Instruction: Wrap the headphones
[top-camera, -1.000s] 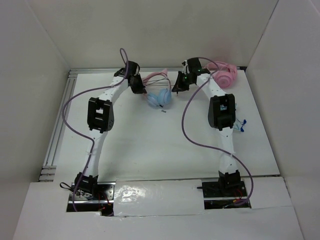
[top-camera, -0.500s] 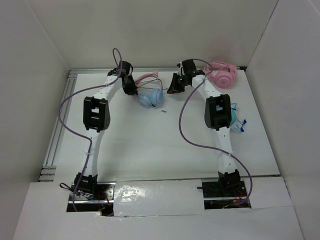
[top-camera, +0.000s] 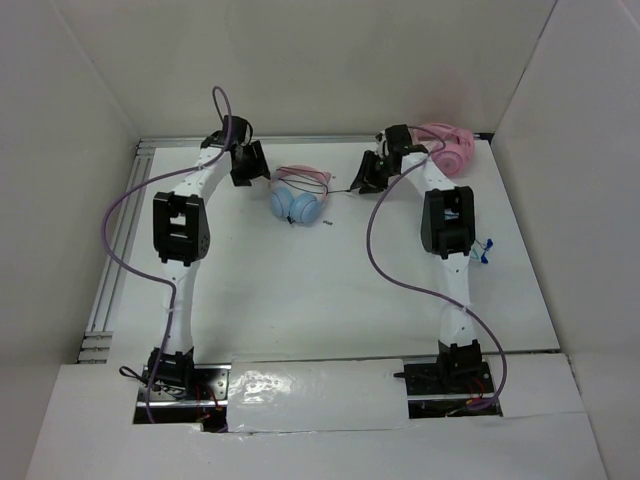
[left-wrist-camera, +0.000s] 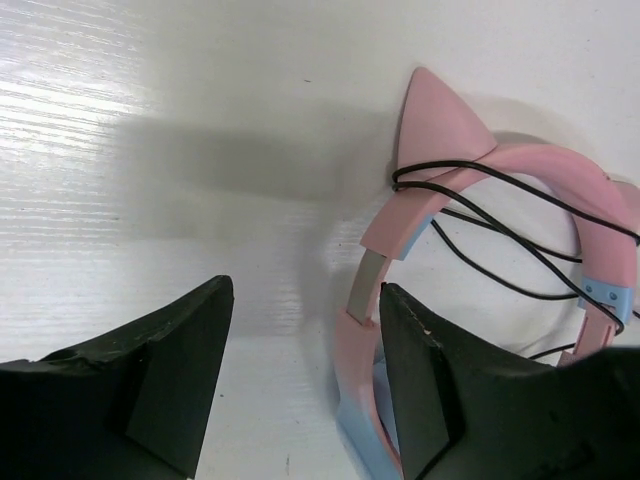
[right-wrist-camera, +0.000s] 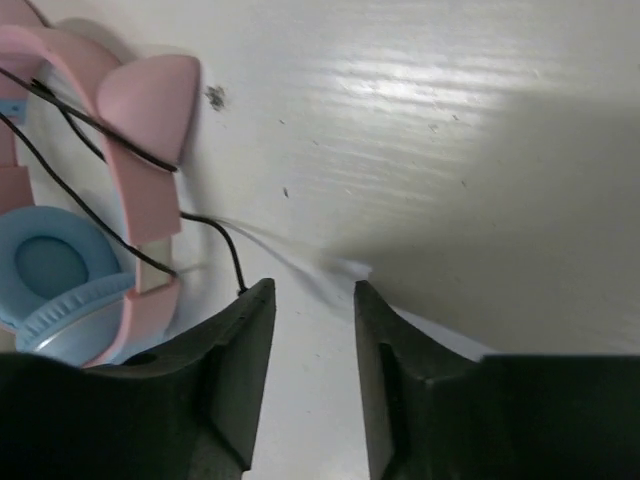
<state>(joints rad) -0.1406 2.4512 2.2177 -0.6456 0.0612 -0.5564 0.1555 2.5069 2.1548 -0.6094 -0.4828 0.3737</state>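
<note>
The headphones (top-camera: 299, 197) lie flat on the table at the back, between my two grippers. Their pink cat-ear headband (left-wrist-camera: 470, 165) has the thin black cable (left-wrist-camera: 497, 228) looped around it. The light blue ear cups (right-wrist-camera: 50, 265) face up. My left gripper (top-camera: 258, 168) sits just left of them, open. In the left wrist view, the left gripper (left-wrist-camera: 305, 290) straddles the headband's side arm, which runs close along the right finger (left-wrist-camera: 425, 385). My right gripper (top-camera: 366, 181) is to their right. The right gripper (right-wrist-camera: 312, 290) is open and empty, with the cable's end (right-wrist-camera: 236, 266) running to its left fingertip.
All-pink headphones (top-camera: 446, 149) lie at the back right corner, just behind the right arm. Teal headphones with a blue cord (top-camera: 481, 246) peek out beside the right arm's elbow. A small dark bit (top-camera: 328, 222) lies near the ear cups. Metal rails (top-camera: 118, 255) run along the table's left edge.
Both grippers have opened and let go of the headphones, which now lie flat on the table. The left gripper has drawn back to the left and the right gripper to the right.
</note>
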